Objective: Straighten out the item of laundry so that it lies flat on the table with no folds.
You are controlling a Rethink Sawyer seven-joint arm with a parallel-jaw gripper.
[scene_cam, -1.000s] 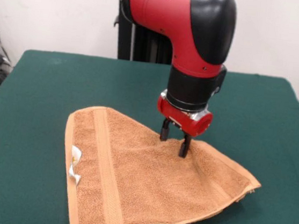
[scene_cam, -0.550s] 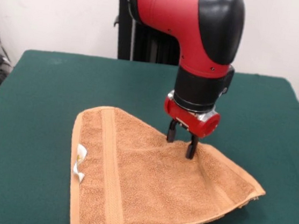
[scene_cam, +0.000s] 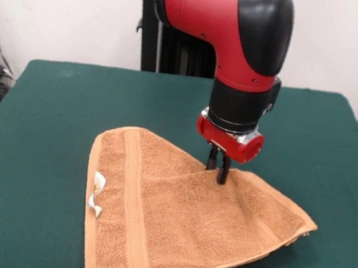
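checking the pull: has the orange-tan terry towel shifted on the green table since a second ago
Yes: the orange-tan terry towel has slid toward the picture's right across the green table.

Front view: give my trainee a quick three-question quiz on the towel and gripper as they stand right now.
1. True or false: the towel lies fully flat on the table.
2. The gripper has its fingers: A) spread wide above the cloth, B) closed on the towel's upper folded edge, C) off the table.
3. Which side of the towel in the picture carries the white tag?

Key: 1 false, it is folded over; 2 B; 3 left.
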